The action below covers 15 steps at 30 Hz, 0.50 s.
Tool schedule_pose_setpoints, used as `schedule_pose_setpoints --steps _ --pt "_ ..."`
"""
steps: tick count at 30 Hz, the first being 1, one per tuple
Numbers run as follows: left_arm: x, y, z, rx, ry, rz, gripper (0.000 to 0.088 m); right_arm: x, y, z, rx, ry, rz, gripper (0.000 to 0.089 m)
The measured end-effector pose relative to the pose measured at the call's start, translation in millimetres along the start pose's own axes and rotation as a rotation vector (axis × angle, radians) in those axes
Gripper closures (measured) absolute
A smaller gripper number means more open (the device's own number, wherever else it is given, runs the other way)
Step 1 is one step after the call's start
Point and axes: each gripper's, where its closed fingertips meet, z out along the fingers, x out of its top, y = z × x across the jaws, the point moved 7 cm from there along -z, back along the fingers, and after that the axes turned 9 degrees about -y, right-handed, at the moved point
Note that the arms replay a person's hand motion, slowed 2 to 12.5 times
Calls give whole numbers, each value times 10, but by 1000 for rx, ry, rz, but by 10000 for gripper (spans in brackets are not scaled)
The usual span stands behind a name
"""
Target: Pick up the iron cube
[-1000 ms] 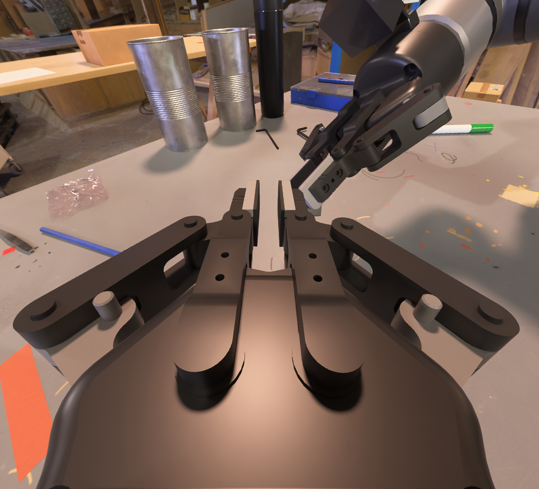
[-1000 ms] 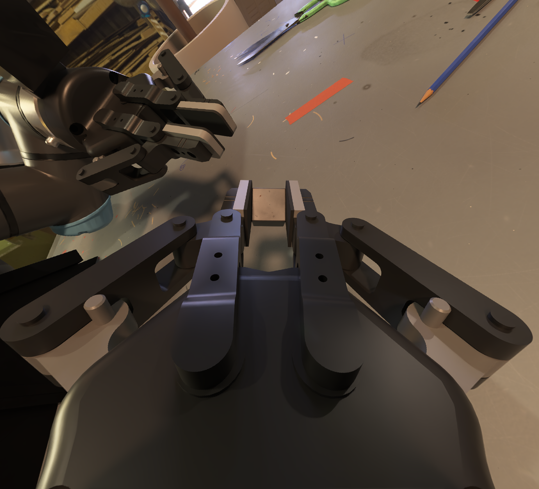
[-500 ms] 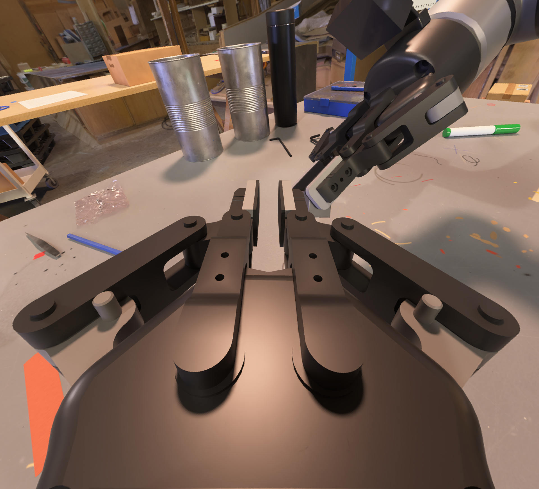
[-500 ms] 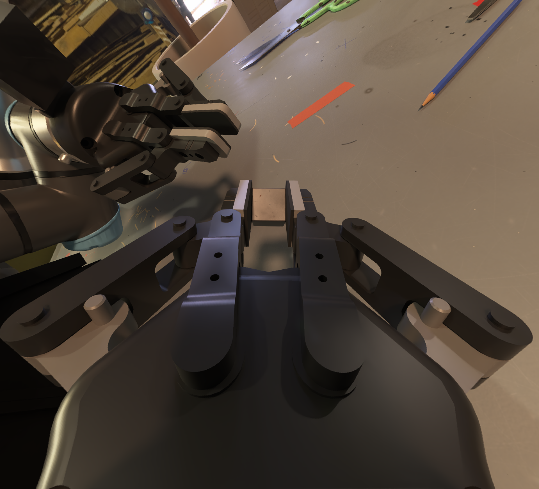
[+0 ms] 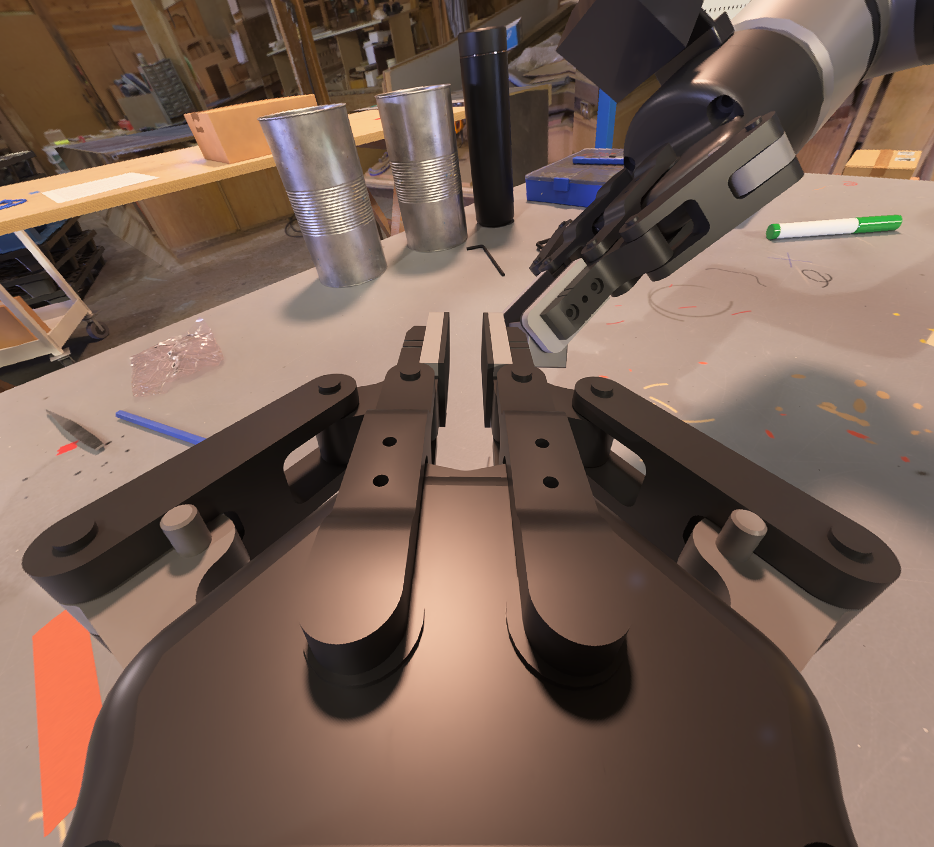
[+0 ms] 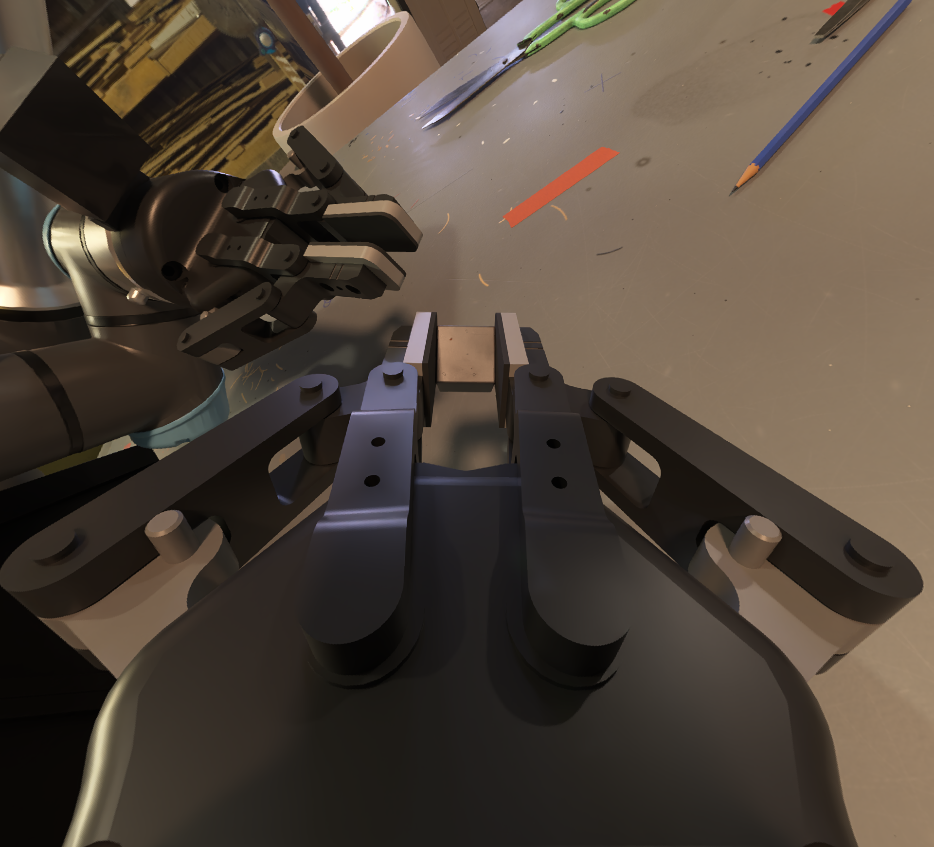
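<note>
**Iron cube clamped in our right fingers, just off the desk**

Iron cube (image 6: 465,357) sits squarely between the pads of our right gripper (image 6: 465,348), both fingers pressed flat against its opposite faces. We judge the hold to be centred so that a heavy block cannot twist out. A shadow lies under it on the desk (image 6: 707,368), and from the left wrist view the cube (image 5: 551,359) shows below the finger tip, so we take it to be slightly raised, though we cannot be sure it is clear of the surface. It is near the middle of the desk, well away from every edge.

Our left gripper (image 5: 465,342) hangs close beside it, fingers drawn near together with a narrow gap and nothing between them. We judge it is kept close but idle, out of the way of the lift.

Toward the far edge in the left wrist view stand two metal cans (image 5: 323,196) and a black cylinder (image 5: 486,125), with a green-capped marker (image 5: 834,226) nearer the right corner. Green scissors (image 6: 571,19), a blue pencil (image 6: 819,95) and a strip of orange tape (image 6: 561,186) lie ahead of the right gripper.

We can read no brand or label on the cube or the cans; scribbled pen marks on the desk are not legible.
</note>
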Motion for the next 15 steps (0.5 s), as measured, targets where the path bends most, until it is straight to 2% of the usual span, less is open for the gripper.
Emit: schedule_pose_setpoints --steps 15 --pt "-64 -53 -35 21 -4 -14 766 13 24 -20 23 49 30 693"
